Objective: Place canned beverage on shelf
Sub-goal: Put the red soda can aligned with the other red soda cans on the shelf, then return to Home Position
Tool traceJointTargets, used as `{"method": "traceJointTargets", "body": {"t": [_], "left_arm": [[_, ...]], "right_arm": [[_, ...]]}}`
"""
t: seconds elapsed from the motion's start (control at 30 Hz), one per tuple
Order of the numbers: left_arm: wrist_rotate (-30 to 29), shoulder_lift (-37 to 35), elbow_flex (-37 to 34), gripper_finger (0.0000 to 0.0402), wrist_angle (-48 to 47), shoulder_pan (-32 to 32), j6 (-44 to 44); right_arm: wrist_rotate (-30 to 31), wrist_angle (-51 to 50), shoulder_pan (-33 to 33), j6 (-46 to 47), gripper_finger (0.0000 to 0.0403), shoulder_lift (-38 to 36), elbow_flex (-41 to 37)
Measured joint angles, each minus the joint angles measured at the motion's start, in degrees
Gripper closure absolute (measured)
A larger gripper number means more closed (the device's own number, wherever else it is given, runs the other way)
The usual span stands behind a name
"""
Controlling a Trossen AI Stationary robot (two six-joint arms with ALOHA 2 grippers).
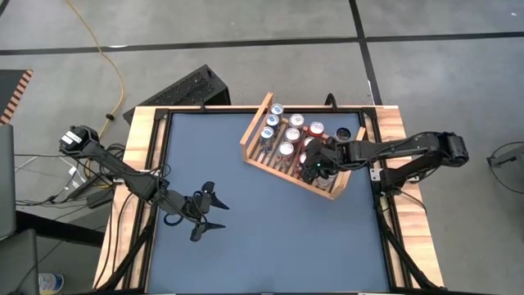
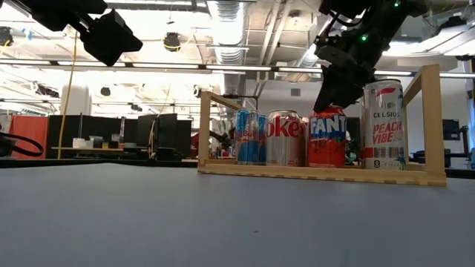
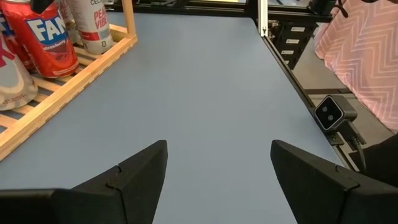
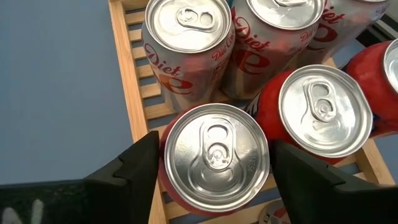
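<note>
**Up at the far right of the worktop: can is down in the rack, fingers spread around it**

On the blue worktop [image 1: 270, 221] the biggest thing is the shelf [image 1: 255, 158], a light wooden rack with a slatted floor and raised side boards, sitting at an angle near the far right corner. It's already pretty full: roughly ten cans standing upright in rows, with Diet Coke cans [image 4: 186, 46], a tall Celsius can [image 2: 384, 124] at one end and blue-and-silver cans [image 2: 250, 137] at the other. There looks to be a bit of room left on the slats, though I can't tell exactly how much.

The can in play is the red Fanta can [image 4: 214, 155], upright on the slats at the near edge of the rack, touching its neighbours. The right end effector [image 4: 211, 171] sits straight over it with a finger on either side, spread apart and seemingly off the can wall, so I'd call it let go, not gripped.

Handling-wise, my guess: a full can is fairly heavy for its size, rigid but dentable, and smooth enough to slip. Grabbing across the sides near the top seems the only option, since the neighbours block anything lower.

The left end effector [image 3: 217, 180] hangs over bare worktop at the near left, fingers wide, holding nothing.
</note>
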Motion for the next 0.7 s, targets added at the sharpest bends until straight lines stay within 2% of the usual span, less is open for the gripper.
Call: {"method": "traceJointTargets", "body": {"t": [0.17,0.43,0.7], "left_arm": [[-0.02,0.00,-0.01,0.0126,0.00,-0.02,0.00],[-0.07,-0.01,-0.01,0.0126,0.00,0.00,-0.04],[-0.17,0.00,-0.01,0.0127,0.00,-0.02,-0.05]], "right_arm": [[-2.17,-0.59,-0.01,0.06,0.0125,0.04,0.98],[-1.96,-1.17,-0.07,-1.93,0.0125,-0.02,4.24],[-0.65,-10.65,0.26,-2.59,0.0125,-0.44,10.78]]}}
